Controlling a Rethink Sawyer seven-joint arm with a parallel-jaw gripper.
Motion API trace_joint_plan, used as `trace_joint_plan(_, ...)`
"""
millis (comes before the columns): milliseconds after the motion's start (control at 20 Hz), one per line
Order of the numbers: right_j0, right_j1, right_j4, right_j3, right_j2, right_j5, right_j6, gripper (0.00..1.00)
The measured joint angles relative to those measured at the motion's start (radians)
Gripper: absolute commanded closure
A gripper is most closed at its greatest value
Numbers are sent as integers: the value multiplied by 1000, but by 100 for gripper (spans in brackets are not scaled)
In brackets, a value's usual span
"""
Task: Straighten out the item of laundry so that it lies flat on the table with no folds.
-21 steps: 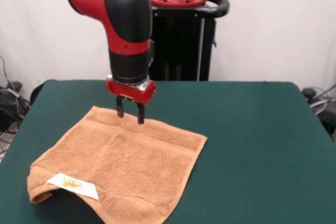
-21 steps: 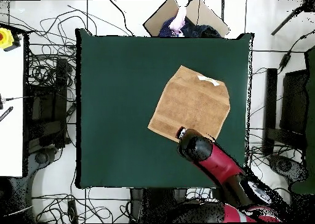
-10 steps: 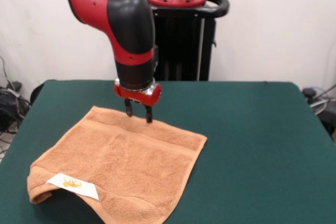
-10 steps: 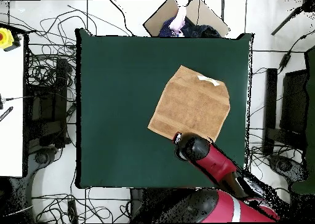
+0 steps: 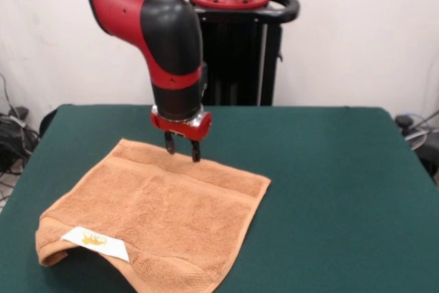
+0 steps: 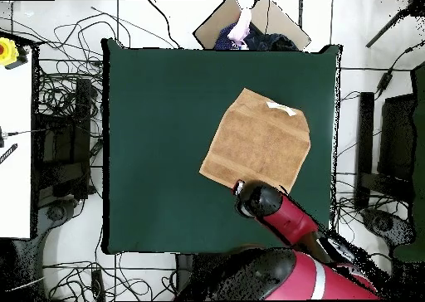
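The item of laundry (image 5: 161, 214), an orange-tan terry towel, lies spread on the left part of the green table (image 5: 329, 190). Its near left corner is curled over, and the white label (image 5: 95, 241) with yellow print shows there. My gripper (image 5: 182, 150) hangs at the towel's far border band, right at the cloth. Its two fingers are open, with nothing between them. In the overhead view the towel (image 6: 259, 145) lies as a tilted square right of the table's (image 6: 166, 149) middle, with its label (image 6: 280, 108) at the upper edge. There the arm (image 6: 259, 201) covers the gripper at the towel's lower edge.
The black pedestal (image 5: 240, 53) stands behind the table. A cardboard box (image 6: 249, 21) holding cloth sits beyond the table's top edge in the overhead view. Cables cover the floor on both sides, and a white side table (image 6: 17, 149) stands at the left.
The gripper has shifted a little to the right along the towel's far edge in the front view, and the arm has swung with it. The towel has not moved.
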Motion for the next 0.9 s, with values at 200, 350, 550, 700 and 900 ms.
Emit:
trace_joint_plan(200, -1, -3, -26, 0, -4, -63, 0, 0)
trace_joint_plan(350, -6, -5, -46, 0, -4, -114, 0, 0)
trace_joint_plan(550, -19, -5, -62, 0, -4, -171, 0, 0)
trace_joint_plan(700, -23, -5, -66, 0, -4, -175, 0, 0)
trace_joint_plan(900, -25, -4, -76, 0, -4, -180, 0, 0)
